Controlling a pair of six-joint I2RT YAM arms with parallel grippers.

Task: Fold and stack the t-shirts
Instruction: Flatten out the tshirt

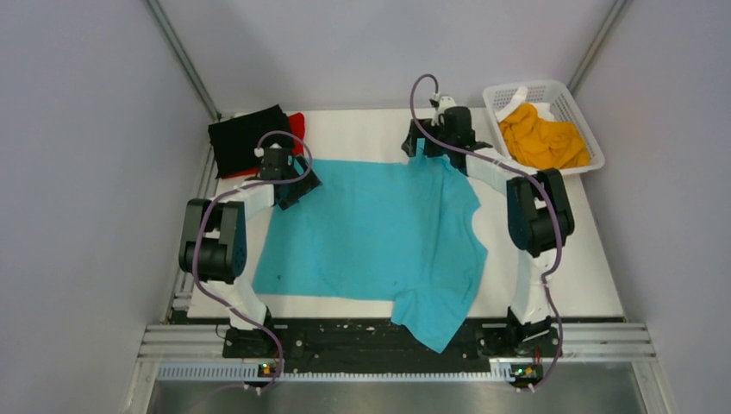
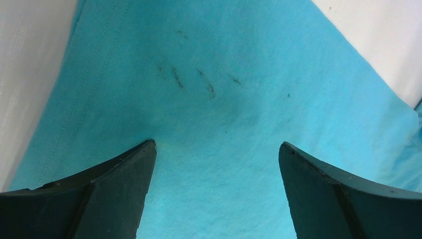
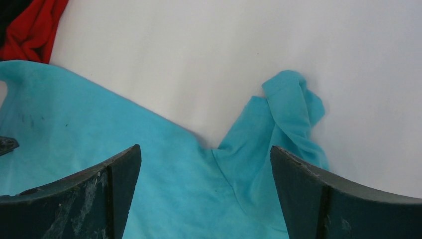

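A turquoise-blue t-shirt (image 1: pixel 379 233) lies spread on the white table, one sleeve hanging over the near edge. My left gripper (image 1: pixel 297 183) is open over its far left corner; the cloth (image 2: pixel 214 124) fills the space between the jaws. My right gripper (image 1: pixel 431 142) is open over the far right sleeve, which lies crumpled (image 3: pixel 288 114) beyond the jaws. A folded black t-shirt (image 1: pixel 246 138) lies on a red t-shirt (image 1: pixel 297 122) at the far left. An orange-yellow t-shirt (image 1: pixel 543 138) sits in the basket.
A white mesh basket (image 1: pixel 509 90) stands at the far right corner. The red t-shirt's edge shows in the right wrist view (image 3: pixel 32 30). Grey walls enclose the table on three sides. A black rail (image 1: pixel 362 341) runs along the near edge.
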